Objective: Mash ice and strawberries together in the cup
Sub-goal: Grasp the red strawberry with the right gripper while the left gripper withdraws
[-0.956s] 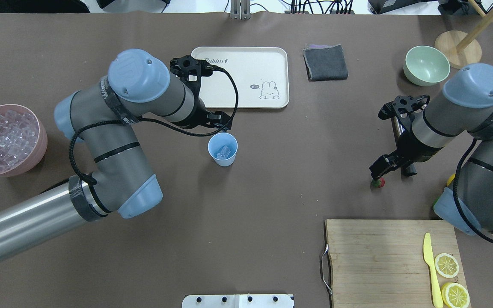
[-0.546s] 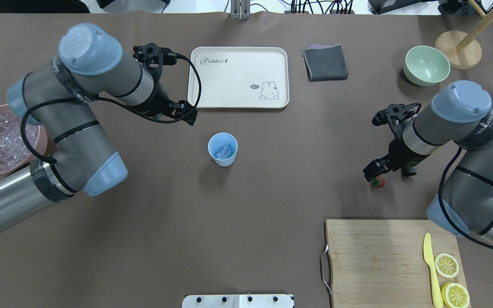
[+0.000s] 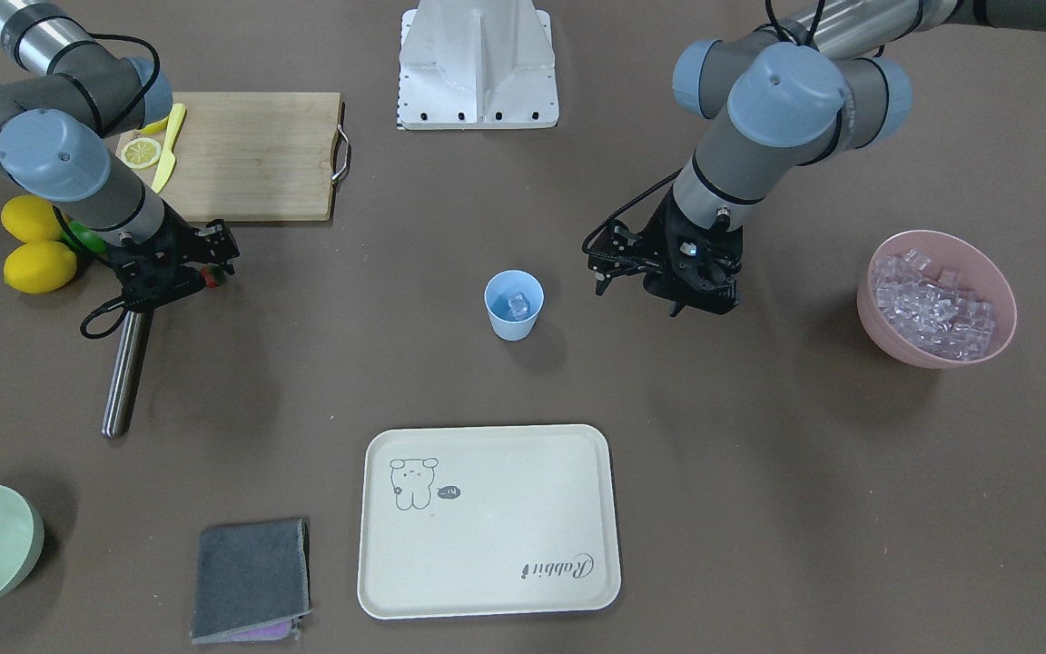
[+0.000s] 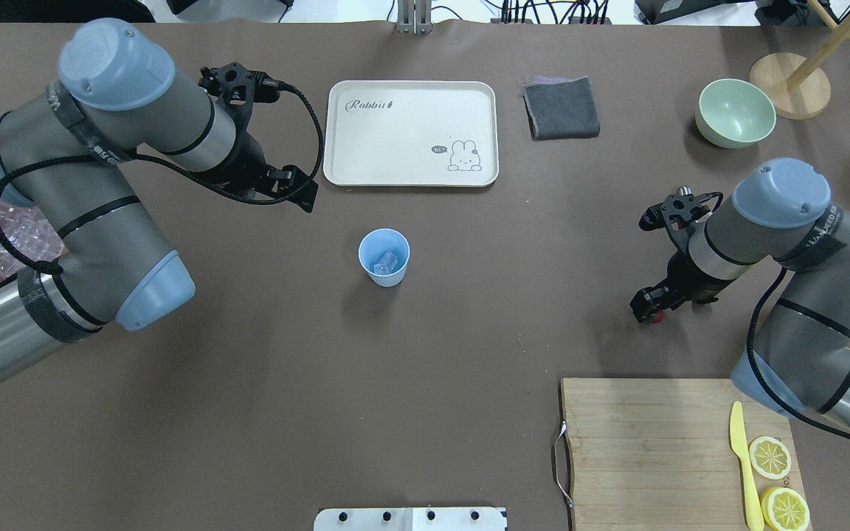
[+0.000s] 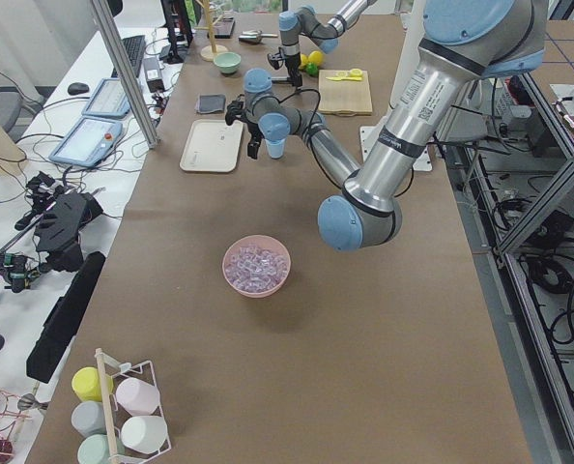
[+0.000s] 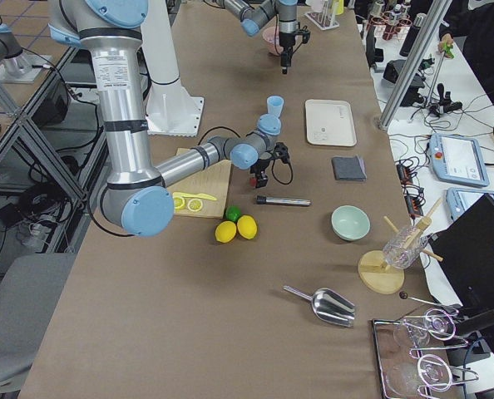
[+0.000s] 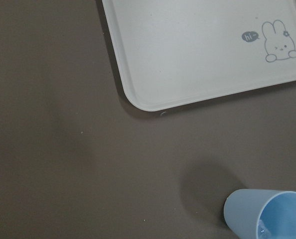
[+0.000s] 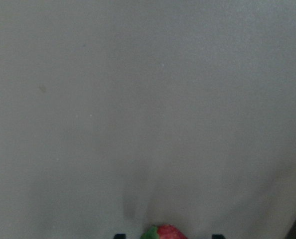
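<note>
The light-blue cup [image 4: 384,257] stands mid-table with a few pieces of ice [image 4: 387,261] in it; it also shows in the front view [image 3: 514,305] and in the left wrist view [image 7: 267,215]. More ice [image 3: 936,300] fills the pink bowl [image 3: 895,341]. My left gripper [image 4: 305,196] is open and empty, up and to the far left of the cup. The strawberry [image 8: 160,232] lies on the table at the right. My right gripper [image 4: 648,311] is open, low over it, with a fingertip on each side. Only a bit of red [image 4: 659,318] shows from overhead.
A steel muddler [image 3: 126,368] lies beside the right gripper. A cream tray [image 4: 410,133], a grey cloth [image 4: 561,108] and a green bowl [image 4: 735,112] lie at the far side. A cutting board [image 4: 646,442] with knife and lemon slices is near right. Whole lemons [image 3: 33,245] lie behind the right arm.
My left arm has drawn back from over the cup, to the left and farther away. My right gripper has come down over the strawberry, which is now mostly covered.
</note>
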Motion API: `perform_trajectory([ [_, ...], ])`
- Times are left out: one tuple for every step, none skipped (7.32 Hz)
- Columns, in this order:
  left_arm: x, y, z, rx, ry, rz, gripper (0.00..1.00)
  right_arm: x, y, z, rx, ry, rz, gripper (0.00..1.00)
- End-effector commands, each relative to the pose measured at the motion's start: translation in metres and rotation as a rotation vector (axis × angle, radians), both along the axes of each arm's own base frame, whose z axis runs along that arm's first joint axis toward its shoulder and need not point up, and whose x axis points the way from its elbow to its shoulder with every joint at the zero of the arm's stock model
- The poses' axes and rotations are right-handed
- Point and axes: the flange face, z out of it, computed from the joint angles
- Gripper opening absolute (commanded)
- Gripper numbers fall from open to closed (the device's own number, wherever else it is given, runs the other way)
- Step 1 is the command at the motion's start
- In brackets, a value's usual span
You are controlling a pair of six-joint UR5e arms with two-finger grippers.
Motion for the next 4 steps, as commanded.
perform_trajectory([
  [-0.001,0.001,-0.001,0.001,0.001,-0.001,0.98,-0.004,0.004,0.000,-0.006,-0.002,-0.012,0.08],
  [-0.002,0.000,-0.001,0.001,0.001,-0.002,0.98,-0.004,0.005,-0.002,-0.001,-0.008,-0.015,0.00],
  [-0.007,-0.004,0.000,0.000,-0.002,-0.010,0.98,-0.002,0.006,-0.015,0.009,-0.030,-0.018,0.00],
  [-0.027,-0.015,0.000,0.017,-0.002,-0.020,0.98,0.001,0.005,-0.038,0.031,-0.062,-0.011,0.00],
])
